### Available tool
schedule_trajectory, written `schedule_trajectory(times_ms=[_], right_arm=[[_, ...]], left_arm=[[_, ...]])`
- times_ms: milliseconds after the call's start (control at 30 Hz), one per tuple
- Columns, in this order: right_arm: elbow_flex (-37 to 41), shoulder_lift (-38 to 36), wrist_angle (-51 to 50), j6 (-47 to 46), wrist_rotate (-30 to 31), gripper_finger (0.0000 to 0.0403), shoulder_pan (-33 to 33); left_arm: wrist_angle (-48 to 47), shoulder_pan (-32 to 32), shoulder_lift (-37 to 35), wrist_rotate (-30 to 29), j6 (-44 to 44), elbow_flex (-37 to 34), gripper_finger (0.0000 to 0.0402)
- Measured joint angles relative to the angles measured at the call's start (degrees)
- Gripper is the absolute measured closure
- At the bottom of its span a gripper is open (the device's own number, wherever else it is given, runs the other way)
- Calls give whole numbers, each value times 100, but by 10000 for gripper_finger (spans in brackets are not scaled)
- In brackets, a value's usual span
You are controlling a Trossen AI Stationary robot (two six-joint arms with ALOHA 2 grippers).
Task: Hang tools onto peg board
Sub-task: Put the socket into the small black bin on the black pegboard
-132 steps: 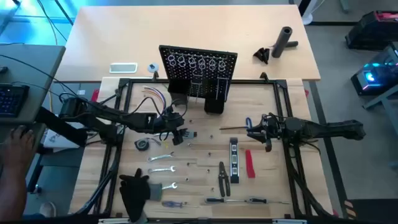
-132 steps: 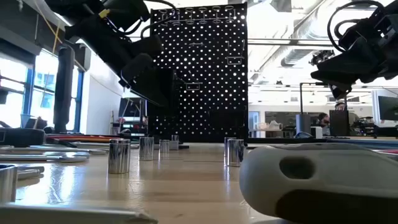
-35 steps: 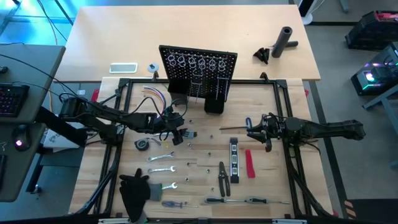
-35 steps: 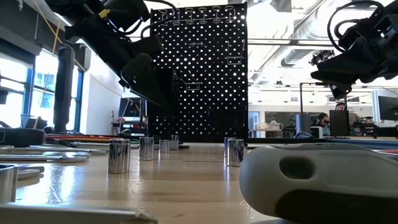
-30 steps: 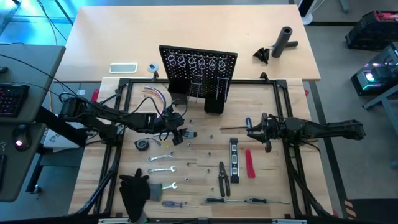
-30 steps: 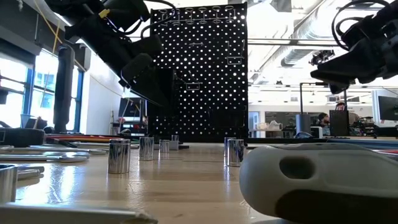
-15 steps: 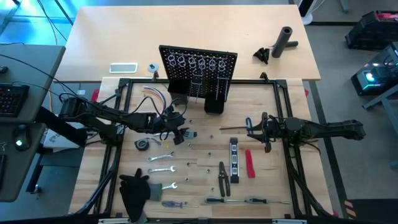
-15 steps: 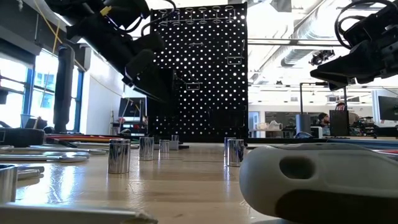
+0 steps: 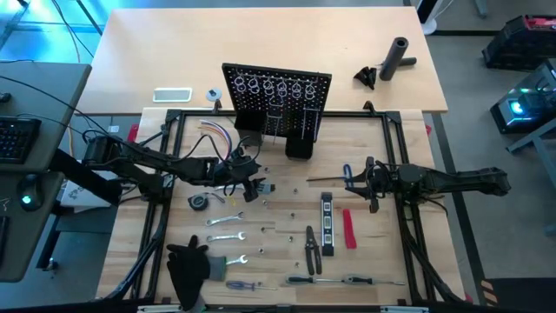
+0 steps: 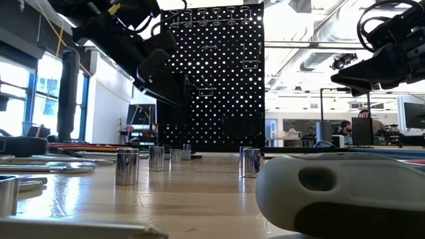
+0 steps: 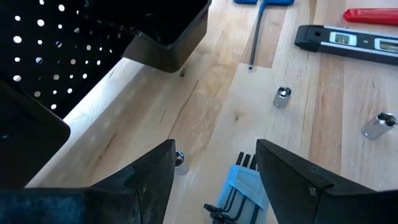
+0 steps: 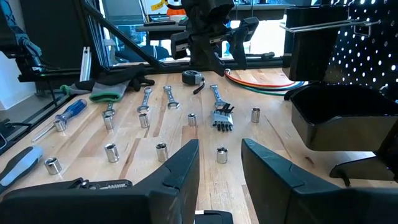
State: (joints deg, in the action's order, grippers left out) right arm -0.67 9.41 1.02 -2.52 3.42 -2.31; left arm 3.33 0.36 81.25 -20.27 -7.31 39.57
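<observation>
So the peg board [image 9: 276, 103] stands upright at the back edge of the work area, its row of silver rings along the top, with small black bins [image 9: 298, 143] hanging on the front. Everything else I'll place relative to it.

Left gripper [image 9: 253, 185] hovers a bit in front of the board, toward its left end. In the left wrist view the fingers [image 11: 152, 171] are spread wide with nothing between them, and a blue holder of hex keys [image 11: 239, 190] lies on the wood right below the gap. A few small silver sockets [image 11: 282, 97] are scattered nearby.

Right gripper [image 9: 351, 180] sits in front of the board's right end, further out to the side. Its fingers [image 12: 180, 168] are partly apart and empty as far as I can see in the right wrist view.

None of the tools are hung; they lie flat on the table in front of the board:
- black-and-silver level [image 9: 327, 224], long axis pointing toward and away from the board
- red-handled tool [image 9: 348, 228] just beside the level, lying the same way
- black-handled pliers [image 9: 310, 251], also roughly front-to-back
- three silver wrenches [image 9: 224, 236] off to the left, lying mostly parallel to the board
- blue-handled tool [image 9: 241, 284] and a long screwdriver [image 9: 328, 280] farthest out, both parallel to the board
- small round tape measure [image 9: 199, 202] left of the left gripper
</observation>
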Motion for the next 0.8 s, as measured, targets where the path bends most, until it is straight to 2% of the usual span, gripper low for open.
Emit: schedule_trajectory(times_ms=[800], right_arm=[[0,0,2,-44,2,288,2]], left_arm=[[-4,-1,0,0,1,0,183]])
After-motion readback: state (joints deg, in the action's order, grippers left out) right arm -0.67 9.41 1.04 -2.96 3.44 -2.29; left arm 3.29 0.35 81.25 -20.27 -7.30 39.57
